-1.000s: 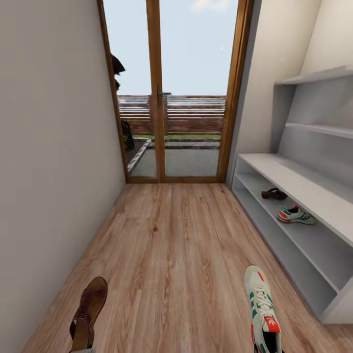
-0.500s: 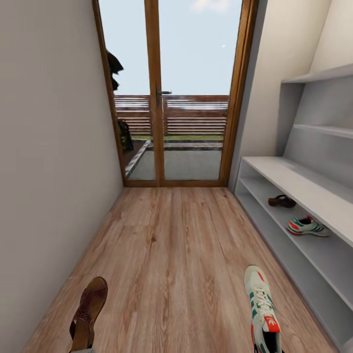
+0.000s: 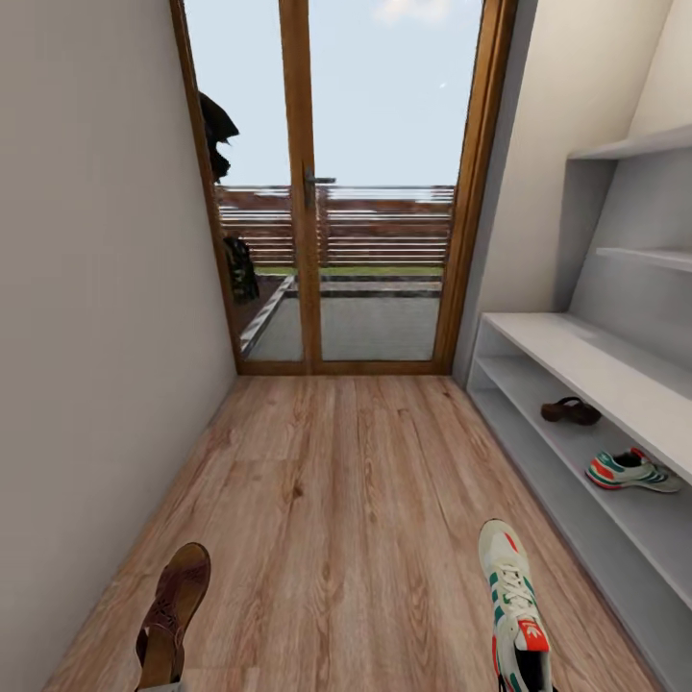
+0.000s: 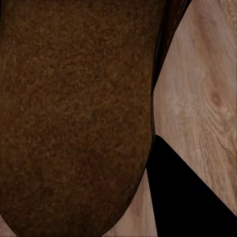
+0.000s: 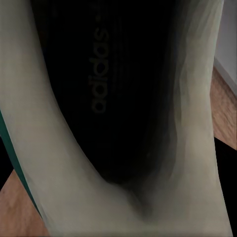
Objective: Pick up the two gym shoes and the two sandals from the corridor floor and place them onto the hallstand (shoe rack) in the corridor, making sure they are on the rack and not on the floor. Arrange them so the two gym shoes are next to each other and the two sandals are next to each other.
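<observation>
A brown sandal (image 3: pixel 171 615) hangs over the corridor floor (image 3: pixel 346 500) at the lower left of the head view, carried by my left gripper (image 3: pixel 159 684). In the left wrist view its brown sole (image 4: pixel 74 113) is very close, beside a black finger (image 4: pixel 190 202). A white gym shoe (image 3: pixel 514 605) with green stripes and a red tongue label is carried by my right gripper (image 3: pixel 524 684). Its dark inside (image 5: pixel 113 89) shows in the right wrist view. The hallstand (image 3: pixel 577 351) stands along the right wall. On its upper open shelf lie another sandal (image 3: pixel 571 411) and another gym shoe (image 3: pixel 630 471), a little apart.
A wood-framed glass door (image 3: pixel 336 192) closes the far end of the corridor. A plain wall (image 3: pixel 86 336) runs along the left. Thin grey wall shelves (image 3: pixel 634 144) hang above the hallstand. Bare plank floor lies between the walls.
The camera has moved forward, so the hallstand and its shoes slid toward the right edge. The carried sandal and gym shoe kept their places in the picture.
</observation>
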You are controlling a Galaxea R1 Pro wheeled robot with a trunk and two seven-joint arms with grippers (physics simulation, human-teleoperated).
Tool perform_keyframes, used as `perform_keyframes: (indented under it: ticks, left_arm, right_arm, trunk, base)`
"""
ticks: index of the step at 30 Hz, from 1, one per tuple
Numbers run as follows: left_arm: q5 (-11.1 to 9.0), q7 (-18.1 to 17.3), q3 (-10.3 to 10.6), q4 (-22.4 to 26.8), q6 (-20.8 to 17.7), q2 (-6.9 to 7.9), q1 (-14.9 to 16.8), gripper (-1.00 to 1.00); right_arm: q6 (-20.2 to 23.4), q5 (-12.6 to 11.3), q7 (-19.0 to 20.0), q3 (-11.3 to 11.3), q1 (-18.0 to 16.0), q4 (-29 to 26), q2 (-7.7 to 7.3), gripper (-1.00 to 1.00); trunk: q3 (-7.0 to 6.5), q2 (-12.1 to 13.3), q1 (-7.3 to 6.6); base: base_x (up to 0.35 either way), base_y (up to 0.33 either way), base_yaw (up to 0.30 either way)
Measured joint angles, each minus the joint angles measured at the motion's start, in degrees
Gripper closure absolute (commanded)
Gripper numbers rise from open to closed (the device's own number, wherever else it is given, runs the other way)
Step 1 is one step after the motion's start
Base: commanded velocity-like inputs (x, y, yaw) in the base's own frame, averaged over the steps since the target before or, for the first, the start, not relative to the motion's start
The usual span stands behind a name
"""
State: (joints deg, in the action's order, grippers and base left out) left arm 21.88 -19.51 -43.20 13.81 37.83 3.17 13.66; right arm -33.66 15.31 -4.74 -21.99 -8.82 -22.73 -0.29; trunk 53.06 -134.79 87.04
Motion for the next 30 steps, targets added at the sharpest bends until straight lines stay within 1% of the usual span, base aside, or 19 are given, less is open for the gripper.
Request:
perform_keyframes:
  ticks: [30]
  left_arm:
    - [-0.01,0.00,-0.05,-0.08,-0.02,0.00,0.00,1.00]
  right_arm:
    - [0.00,0.00,0.01,0.00,0.00,0.00,0.01,1.00]
  trunk:
    - [0.00,0.00,0.00]
  base:
    - [0.337,0.000,0.000]
